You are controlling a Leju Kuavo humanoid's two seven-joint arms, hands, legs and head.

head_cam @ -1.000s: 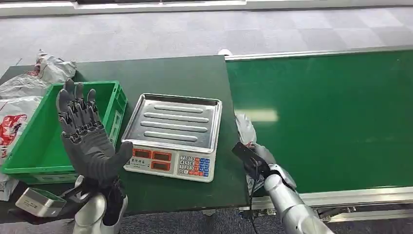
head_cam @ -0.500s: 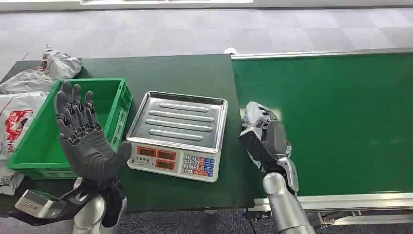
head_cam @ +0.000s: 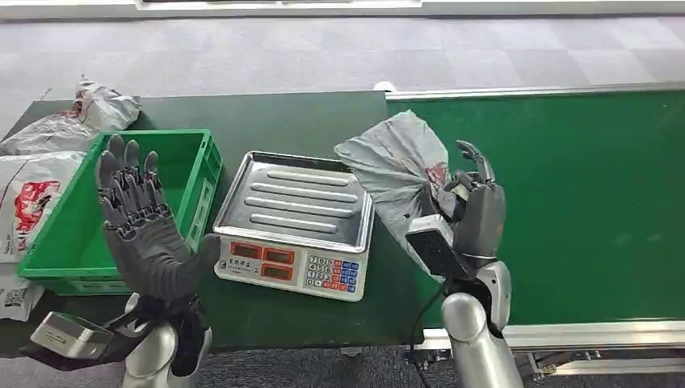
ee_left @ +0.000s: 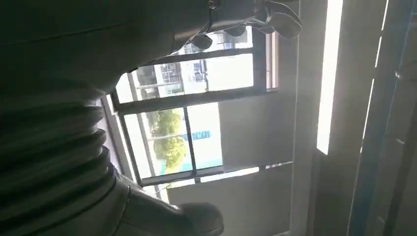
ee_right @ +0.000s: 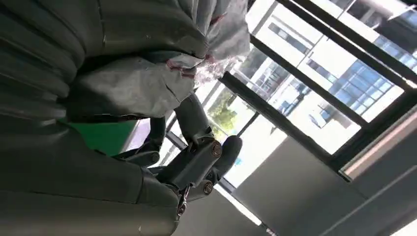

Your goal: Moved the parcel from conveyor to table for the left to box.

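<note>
The right hand (head_cam: 472,212) holds a grey plastic parcel (head_cam: 397,166), its fingers closed on the bag's lower end. The parcel is lifted clear of the surfaces and hangs over the seam where the dark table (head_cam: 307,121) meets the green conveyor (head_cam: 582,186), just beside the scale's right edge. Its upper corner overlaps the back right corner of the scale's steel tray (head_cam: 291,198). In the right wrist view the parcel (ee_right: 147,73) lies crumpled against the hand (ee_right: 192,162), with red print showing on the plastic.

The scale (head_cam: 295,222) sits on the table, which serves as the reference for the rest. Its red displays and keypad (head_cam: 329,272) face the robot along the front edge.

The left hand (head_cam: 141,222) is raised upright to the left of the scale, palm towards the camera, fingers straight, spread and holding nothing. It stands in front of the near right corner of the green crate (head_cam: 56,234), which sits just left of the scale. In the left wrist view the hand (ee_left: 54,147) appears as a dark ribbed cover against a bright window.

Further bagged parcels (head_cam: 48,162), white and grey with red print, are piled at the table's far left, beyond the crate.
</note>
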